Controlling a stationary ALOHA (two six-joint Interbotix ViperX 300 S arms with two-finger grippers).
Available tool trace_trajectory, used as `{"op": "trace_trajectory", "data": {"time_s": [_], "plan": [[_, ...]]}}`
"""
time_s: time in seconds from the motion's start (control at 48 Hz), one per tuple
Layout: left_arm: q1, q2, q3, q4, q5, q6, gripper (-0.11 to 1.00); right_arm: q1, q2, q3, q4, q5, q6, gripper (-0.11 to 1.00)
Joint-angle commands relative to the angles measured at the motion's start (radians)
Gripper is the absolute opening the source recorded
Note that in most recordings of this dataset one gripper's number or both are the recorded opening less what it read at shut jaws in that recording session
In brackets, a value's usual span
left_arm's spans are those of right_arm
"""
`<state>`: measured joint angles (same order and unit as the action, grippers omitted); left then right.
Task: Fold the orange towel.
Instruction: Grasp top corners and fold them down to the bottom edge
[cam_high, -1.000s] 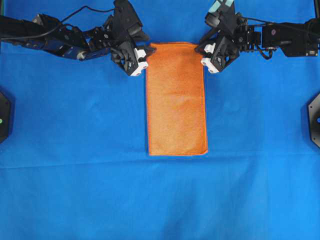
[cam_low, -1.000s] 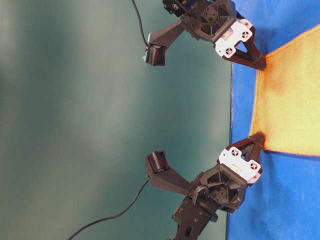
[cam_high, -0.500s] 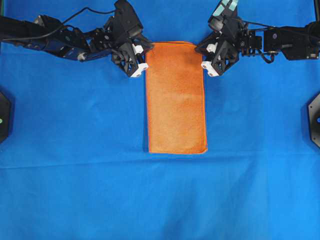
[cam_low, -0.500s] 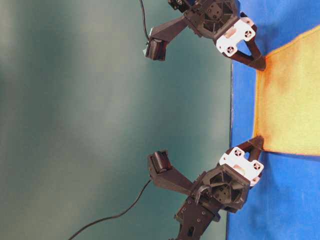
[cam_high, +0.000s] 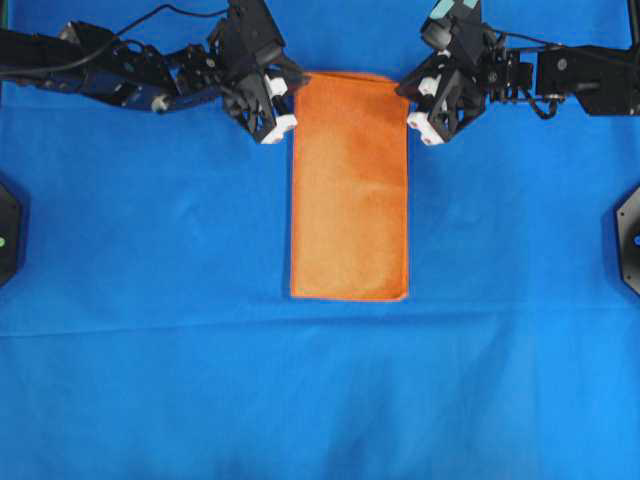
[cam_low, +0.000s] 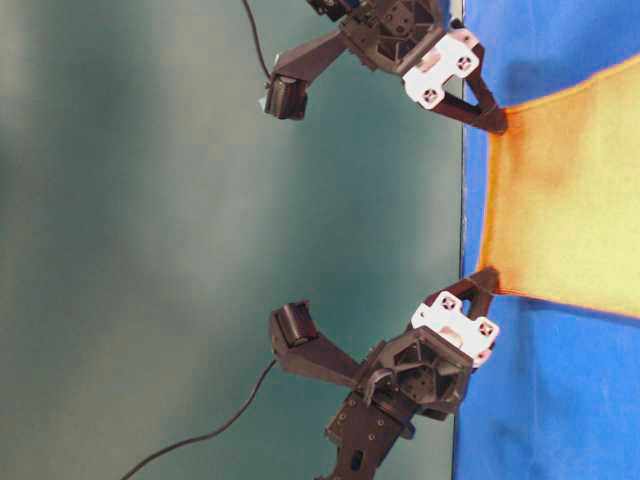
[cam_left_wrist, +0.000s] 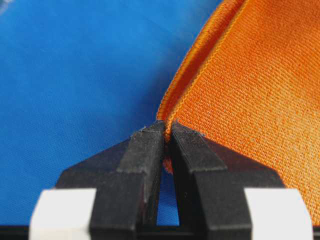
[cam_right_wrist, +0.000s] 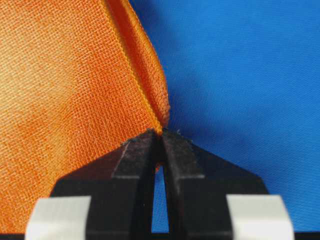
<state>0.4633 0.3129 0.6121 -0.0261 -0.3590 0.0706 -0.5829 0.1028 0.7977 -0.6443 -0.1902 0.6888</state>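
Observation:
The orange towel (cam_high: 350, 190) lies as a long doubled rectangle on the blue cloth (cam_high: 150, 350), its short edges far and near. My left gripper (cam_high: 298, 84) is shut on the towel's far left corner. The left wrist view shows the hem pinched between the black fingertips of that gripper (cam_left_wrist: 166, 127), with the towel (cam_left_wrist: 250, 90) rising away to the right. My right gripper (cam_high: 403, 90) is shut on the far right corner; in its wrist view the gripper (cam_right_wrist: 161, 132) nips both layers of the towel (cam_right_wrist: 65, 85). In the table-level view the towel (cam_low: 560, 200) has its held edge raised.
The blue cloth covers the whole table. Black fixtures sit at the left edge (cam_high: 8, 230) and the right edge (cam_high: 628, 235). Both arms reach in from the far corners, cables trailing behind them.
Both grippers have shut on the towel's far corners and raised them. The far edge has drawn back toward the arms, and the near edge has slid a little that way.

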Motion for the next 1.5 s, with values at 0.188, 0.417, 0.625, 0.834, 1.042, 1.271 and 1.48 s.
{"op": "trace_trajectory", "data": {"time_s": [0.188,0.417,0.625,0.834,1.042,1.271,1.48], "plan": [[0.041,-0.034,-0.040,-0.002,-0.002,0.032,0.03,-0.046,-0.026,-0.028,-0.008,0.002,-0.002,0.04],[0.031,-0.051,-0.037,0.000,0.018,0.029,0.03,-0.040,-0.037,-0.032,-0.008,0.002,0.000,0.04],[-0.006,-0.117,-0.015,0.000,0.057,0.031,0.03,0.009,-0.112,-0.015,-0.003,0.026,0.011,0.04],[-0.064,-0.199,0.031,0.000,0.071,0.031,0.03,0.100,-0.196,0.003,0.020,0.132,0.017,0.04],[-0.161,-0.267,0.107,0.000,0.083,0.028,0.03,0.216,-0.261,0.049,0.066,0.181,0.018,0.04],[-0.301,-0.281,0.160,0.000,0.117,0.012,0.03,0.344,-0.282,0.091,0.140,0.186,0.018,0.04],[-0.390,-0.275,0.158,-0.002,0.153,0.009,0.03,0.440,-0.268,0.098,0.187,0.187,0.018,0.04]]}}
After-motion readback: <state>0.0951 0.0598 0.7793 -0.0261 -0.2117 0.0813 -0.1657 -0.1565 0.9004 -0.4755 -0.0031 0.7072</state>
